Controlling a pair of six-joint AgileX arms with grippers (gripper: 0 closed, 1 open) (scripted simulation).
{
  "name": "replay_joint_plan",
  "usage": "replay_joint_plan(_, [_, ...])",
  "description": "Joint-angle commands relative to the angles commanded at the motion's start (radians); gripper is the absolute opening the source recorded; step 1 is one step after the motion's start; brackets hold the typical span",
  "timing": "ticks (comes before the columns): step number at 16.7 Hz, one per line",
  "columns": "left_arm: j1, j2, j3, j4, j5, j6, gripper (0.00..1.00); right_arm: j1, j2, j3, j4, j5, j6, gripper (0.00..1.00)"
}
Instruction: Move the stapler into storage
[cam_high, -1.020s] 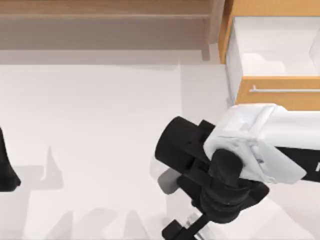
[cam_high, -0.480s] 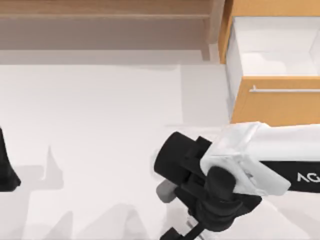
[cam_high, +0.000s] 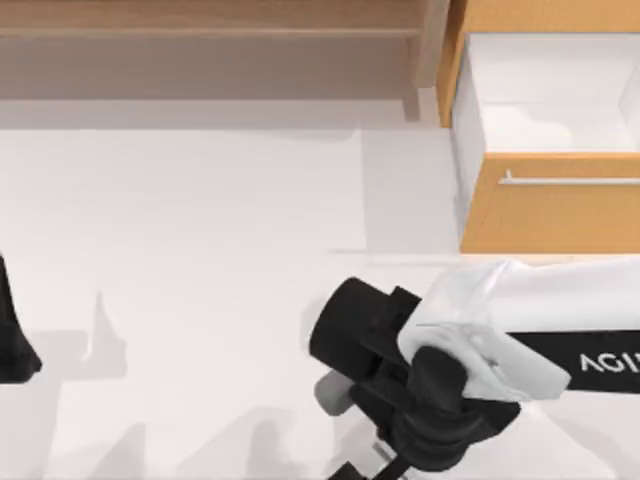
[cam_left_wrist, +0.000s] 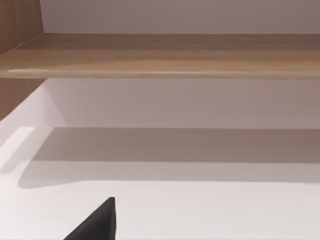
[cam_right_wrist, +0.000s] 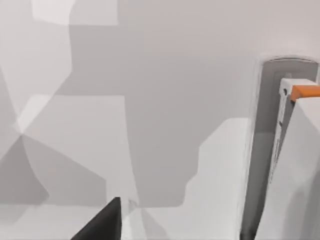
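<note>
The stapler (cam_right_wrist: 296, 165), slim and white-grey with an orange tip, lies on the white table off to one side of my right gripper, apart from it. My right arm reaches in from the right, and its right gripper (cam_high: 365, 470) hangs low over the table's front middle, mostly hidden under the wrist. A light grey rounded piece (cam_high: 335, 392) peeks out beside the wrist; I cannot tell what it is. The storage drawer (cam_high: 550, 205) stands pulled out at the back right, with an orange-tan front, a silver bar handle (cam_high: 570, 181) and a white interior. My left gripper (cam_high: 12, 340) is parked at the left edge.
A long pale wooden shelf (cam_high: 210, 40) runs along the back, also seen as the shelf (cam_left_wrist: 160, 55) ahead of the left wrist. White tabletop (cam_high: 200, 250) spreads between the two arms.
My right arm has drawn back toward the table's front edge, away from the drawer, uncovering the drawer's whole front. The left arm has not moved.
</note>
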Motion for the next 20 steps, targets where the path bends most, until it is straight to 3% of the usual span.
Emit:
replay_joint_plan(11, [0.0,0.0,0.0,0.0,0.0,0.0,1.0,0.0,0.0,0.0,0.0,0.0,0.0,0.02])
replay_joint_plan(20, [0.0,0.0,0.0,0.0,0.0,0.0,1.0,-0.001,-0.001,0.0,0.0,0.001,0.0,0.0])
